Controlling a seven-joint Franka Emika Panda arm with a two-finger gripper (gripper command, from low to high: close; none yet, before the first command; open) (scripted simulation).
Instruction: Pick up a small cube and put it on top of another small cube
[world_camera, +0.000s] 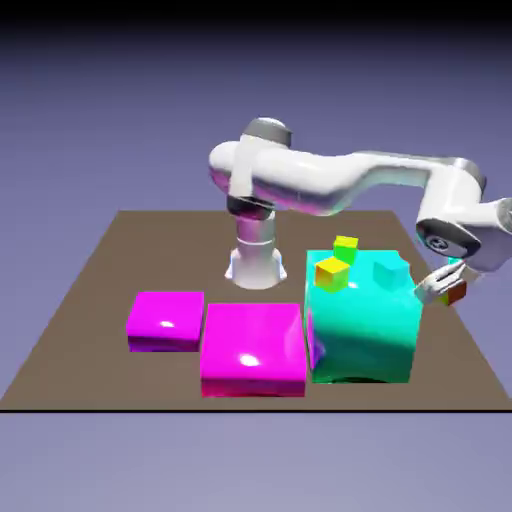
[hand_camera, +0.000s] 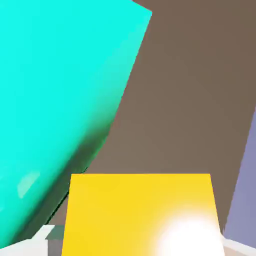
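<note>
place: simulation | cue: brown table (world_camera: 120, 260), plain violet backdrop (world_camera: 100, 100)

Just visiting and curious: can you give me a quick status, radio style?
Gripper shut on the small orange-red cube, beside the big teal block. Lime-green target cube waits atop that block, next to a yellow-orange cube. Block's edge in the way.

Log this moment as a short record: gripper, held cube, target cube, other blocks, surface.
gripper: gripper shut on the orange-red cube, at the exterior view's right, beside the big teal block
held cube: orange-red cube, yellow face filling the bottom of the hand view
target cube: lime-green cube on top of the big teal block, nothing on it
other blocks: yellow-orange cube also on the teal block; two magenta blocks
surface: brown table
</note>
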